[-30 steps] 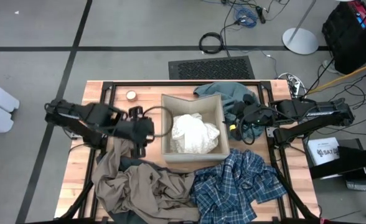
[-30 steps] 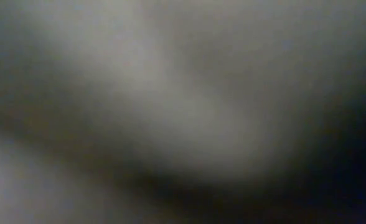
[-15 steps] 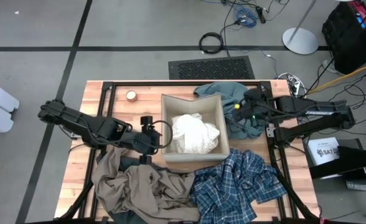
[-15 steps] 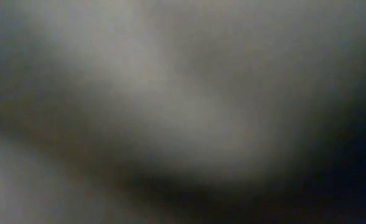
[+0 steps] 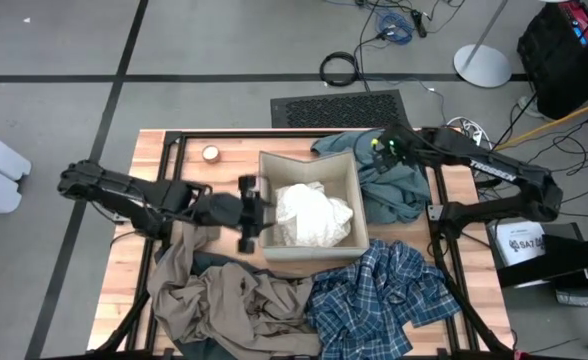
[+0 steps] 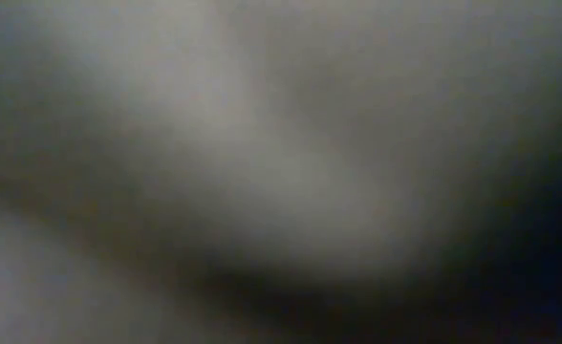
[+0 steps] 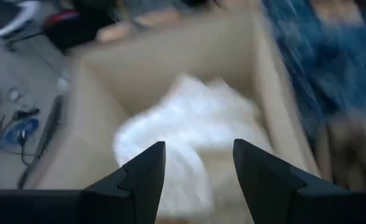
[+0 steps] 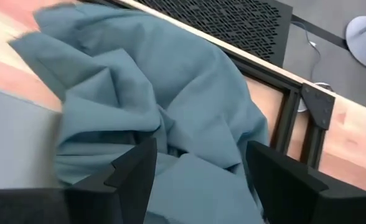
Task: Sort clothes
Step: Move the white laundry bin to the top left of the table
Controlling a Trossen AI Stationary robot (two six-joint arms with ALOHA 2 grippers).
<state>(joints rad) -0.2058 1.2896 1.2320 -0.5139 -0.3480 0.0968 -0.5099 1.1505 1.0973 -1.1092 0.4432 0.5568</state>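
Observation:
A beige cardboard box (image 5: 346, 172) stands mid-table with the white garment (image 5: 314, 214) lying in it. My left gripper (image 5: 260, 206) hangs open at the box's left wall; in its wrist view the gripper (image 7: 198, 168) looks down on the white garment (image 7: 183, 124). The teal-grey garment (image 5: 394, 185) lies crumpled to the right of the box, and my right gripper (image 5: 382, 150) hovers open above its far part (image 8: 170, 93). The plaid garment (image 5: 379, 295) and the khaki one (image 5: 224, 300) lie along the near edge. The low view is blurred out.
A small round object (image 5: 211, 153) sits on the wood at the far left. Black frame rails (image 5: 444, 215) run along the table's sides. A dark floor grate (image 5: 339, 108) lies beyond the far edge.
My left gripper has moved toward the table's right, from above the khaki garment's far edge to the box's left wall, sinking a little. My right gripper has swung toward the far edge, along the teal-grey garment, turning as it went. Both stay open; no garment has moved.

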